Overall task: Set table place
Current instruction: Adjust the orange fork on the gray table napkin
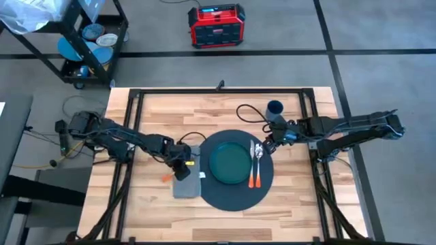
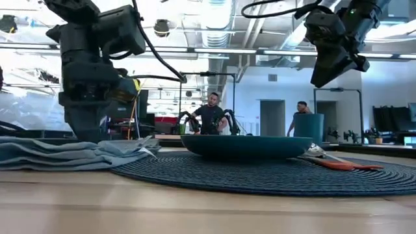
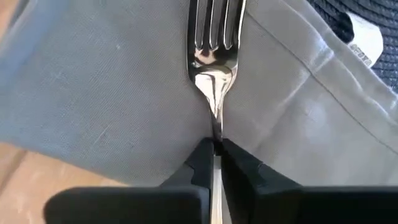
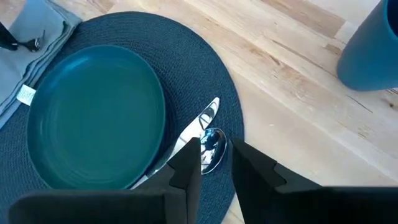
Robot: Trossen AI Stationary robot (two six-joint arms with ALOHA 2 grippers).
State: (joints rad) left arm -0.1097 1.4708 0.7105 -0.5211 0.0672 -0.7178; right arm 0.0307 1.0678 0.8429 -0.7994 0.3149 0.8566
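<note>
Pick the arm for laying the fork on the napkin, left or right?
Left. Its tool is already shut on the fork, right over the grey napkin beside the mat. The right tool hovers open over the spoon and knife on the far side of the plate.

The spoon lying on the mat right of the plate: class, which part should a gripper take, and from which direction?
Probably the orange handle, from straight above. The spoon lies flat on the mat with its bowl close beside the knife. The handle end offers a narrower part for the right gripper, hovering open above the bowl.
</note>
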